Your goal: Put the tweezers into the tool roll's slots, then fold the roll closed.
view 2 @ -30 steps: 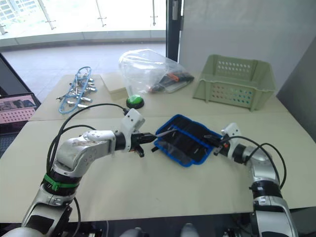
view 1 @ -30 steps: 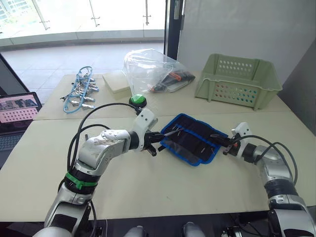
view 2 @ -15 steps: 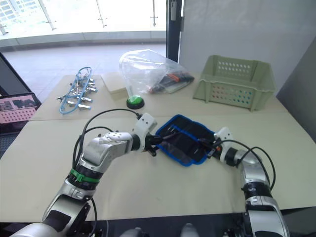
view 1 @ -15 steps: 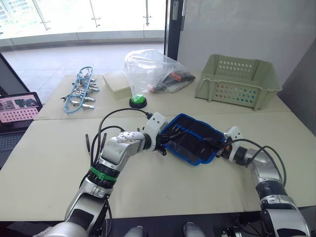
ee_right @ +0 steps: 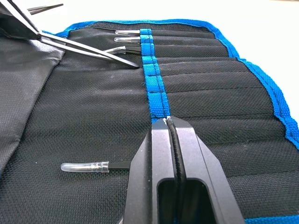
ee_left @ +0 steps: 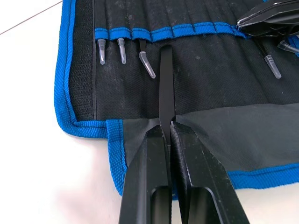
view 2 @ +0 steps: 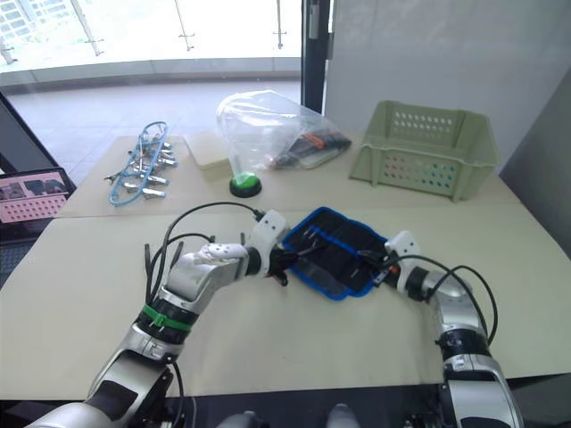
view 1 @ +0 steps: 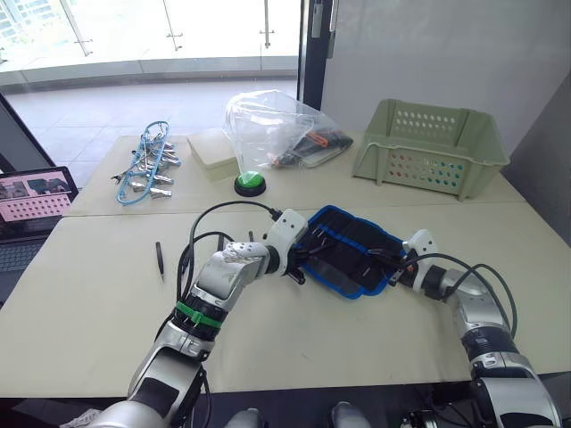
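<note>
The soft black tool roll [view 1: 350, 250] with blue edging lay open on the smooth pale table [view 1: 89, 312], the left gripper [ee_left: 167, 127] pinching thin black tweezers [ee_left: 165, 79] at its slots [ee_left: 187, 31], the right gripper [ee_right: 169, 122] pinched on the blue band.

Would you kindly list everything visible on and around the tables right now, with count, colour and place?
tool roll: one, black with blue edging, open at table centre.
tweezers: one black pair held by the left gripper at a slot; about four more loose on the table to the robot's left.
clear plastic bag: one, back centre.
green button: one, before the bag.
basket: one, pale green, back right.
clamps on blue cord: silver bunch, back left.
laptop: one, far left edge.
left gripper: shut on the tweezers.
right gripper: shut over the roll's blue band.
</note>
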### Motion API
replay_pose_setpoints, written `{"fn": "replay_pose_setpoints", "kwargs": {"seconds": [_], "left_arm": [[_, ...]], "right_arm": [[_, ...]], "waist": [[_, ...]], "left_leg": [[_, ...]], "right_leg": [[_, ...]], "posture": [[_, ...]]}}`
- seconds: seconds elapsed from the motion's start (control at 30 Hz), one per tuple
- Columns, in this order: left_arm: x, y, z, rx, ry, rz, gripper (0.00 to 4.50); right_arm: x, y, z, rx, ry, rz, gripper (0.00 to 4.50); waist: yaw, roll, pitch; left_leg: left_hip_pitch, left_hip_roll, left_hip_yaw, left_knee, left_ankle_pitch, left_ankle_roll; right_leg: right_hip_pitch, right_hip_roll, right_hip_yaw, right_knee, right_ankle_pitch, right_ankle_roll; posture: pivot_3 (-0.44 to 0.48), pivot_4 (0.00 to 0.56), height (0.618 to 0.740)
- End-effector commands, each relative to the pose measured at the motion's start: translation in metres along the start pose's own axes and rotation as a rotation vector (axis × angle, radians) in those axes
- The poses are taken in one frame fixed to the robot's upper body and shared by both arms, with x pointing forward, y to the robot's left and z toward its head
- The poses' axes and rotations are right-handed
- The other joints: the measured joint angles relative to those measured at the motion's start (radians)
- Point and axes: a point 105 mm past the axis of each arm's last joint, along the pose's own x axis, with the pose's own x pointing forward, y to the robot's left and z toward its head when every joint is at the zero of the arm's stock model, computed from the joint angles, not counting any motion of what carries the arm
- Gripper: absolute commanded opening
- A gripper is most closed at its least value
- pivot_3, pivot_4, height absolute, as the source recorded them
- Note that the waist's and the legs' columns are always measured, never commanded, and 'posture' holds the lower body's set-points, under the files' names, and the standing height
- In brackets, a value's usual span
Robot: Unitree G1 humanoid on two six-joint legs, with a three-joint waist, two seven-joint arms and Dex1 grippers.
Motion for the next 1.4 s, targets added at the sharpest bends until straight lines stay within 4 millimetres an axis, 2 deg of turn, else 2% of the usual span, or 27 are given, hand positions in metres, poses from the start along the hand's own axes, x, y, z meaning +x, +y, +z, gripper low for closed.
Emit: {"fn": "replay_pose_setpoints", "kwargs": {"seconds": [0.03,0.3,0.8,1.13,1.27,1.4], "left_arm": [[0.003,0.003,0.007,0.023,-0.029,0.015,0.00],[0.025,-0.004,0.013,-0.060,-0.076,-0.009,0.00],[0.069,-0.011,0.024,-0.062,-0.095,-0.034,0.00],[0.072,-0.004,0.025,-0.041,-0.117,-0.018,0.00],[0.060,0.004,0.031,-0.081,-0.181,-0.027,1.27],[0.032,0.012,0.036,-0.042,-0.220,-0.023,2.60]], "right_arm": [[-0.003,0.003,-0.018,0.015,0.073,0.000,0.02],[-0.001,0.004,-0.021,0.001,0.086,0.000,0.02],[0.003,0.009,-0.027,0.015,0.089,-0.013,0.02],[0.005,0.013,-0.030,0.031,0.084,-0.019,0.02],[0.005,0.014,-0.031,0.033,0.086,-0.018,0.00],[0.005,0.015,-0.032,0.034,0.090,-0.015,0.00]], "waist": [[0.000,0.000,0.000],[0.001,-0.001,0.000],[0.002,-0.004,-0.002],[0.001,-0.005,-0.002],[-0.003,-0.005,-0.003],[-0.017,-0.005,-0.003]], "left_leg": [[0.000,0.000,0.000,0.000,0.000,0.000],[0.001,0.000,0.000,0.000,0.000,0.000],[0.001,-0.001,0.000,0.001,0.000,0.000],[0.001,-0.001,0.000,0.001,0.000,0.000],[0.001,0.000,0.000,0.001,0.000,0.000],[0.001,0.000,0.000,0.000,0.000,0.000]], "right_leg": [[0.000,0.000,0.000,0.000,0.000,0.000],[0.001,0.000,0.000,0.000,0.000,0.000],[0.002,0.000,0.000,-0.001,0.001,0.001],[0.002,0.000,0.000,0.000,0.001,0.001],[0.001,0.000,0.000,0.000,0.001,0.001],[0.000,0.000,0.000,0.001,0.001,0.001]], "posture": [[0.000,0.150,0.740],[0.000,0.150,0.740],[0.000,0.150,0.740],[0.000,0.150,0.740],[0.000,0.150,0.740],[0.000,0.150,0.740]]}}
